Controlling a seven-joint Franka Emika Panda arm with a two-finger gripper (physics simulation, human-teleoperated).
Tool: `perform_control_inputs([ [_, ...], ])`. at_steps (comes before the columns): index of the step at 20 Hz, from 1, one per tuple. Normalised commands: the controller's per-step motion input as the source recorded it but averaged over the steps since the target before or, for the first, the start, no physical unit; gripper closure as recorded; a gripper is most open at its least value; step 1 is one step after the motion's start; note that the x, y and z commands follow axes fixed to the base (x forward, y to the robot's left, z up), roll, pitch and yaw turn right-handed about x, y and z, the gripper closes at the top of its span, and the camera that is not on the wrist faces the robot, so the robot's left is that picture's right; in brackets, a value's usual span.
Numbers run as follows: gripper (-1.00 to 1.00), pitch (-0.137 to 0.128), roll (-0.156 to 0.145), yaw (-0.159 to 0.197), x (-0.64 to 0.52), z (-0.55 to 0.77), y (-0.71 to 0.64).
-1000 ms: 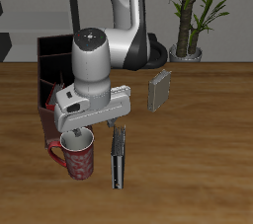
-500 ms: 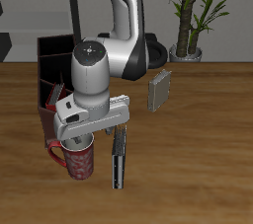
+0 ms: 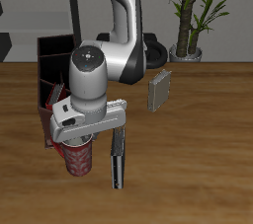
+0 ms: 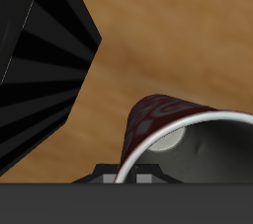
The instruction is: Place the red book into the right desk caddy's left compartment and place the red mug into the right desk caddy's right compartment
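The gripper (image 3: 79,141) hangs low over the red mug (image 3: 78,159), which stands upright on the table (image 3: 208,139) near its front edge, just in front of the caddy (image 3: 47,95). In the wrist view the mug's rim (image 4: 188,134) fills the space right under the hand, with the black book close beside it. The fingers are hidden by the hand in the exterior view and only their tips show at the bottom of the wrist view, so I cannot tell how wide the jaws stand or whether they have the mug.

The step in hand looks like gripping the mug. To do it well, one finger should go inside the rim and one outside, clear of the handle, and close firmly before lifting. Lift straight up until it clears the caddy's wall, since the two stand so near each other. A black book (image 3: 118,159) stands beside the mug, and a grey book (image 3: 159,92) stands farther back.
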Motion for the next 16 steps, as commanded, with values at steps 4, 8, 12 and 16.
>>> perform_control_inputs([
  [4,1.0,-0.014,-0.03,-0.025,-0.02,0.09,-0.08],
  [8,1.0,-0.055,-0.028,-0.034,-0.08,0.35,-0.04],
  [12,1.0,-0.105,-0.036,-0.04,-0.13,0.64,0.03],
  [16,1.0,-0.073,-0.015,-0.033,-0.18,0.6,-0.02],
])
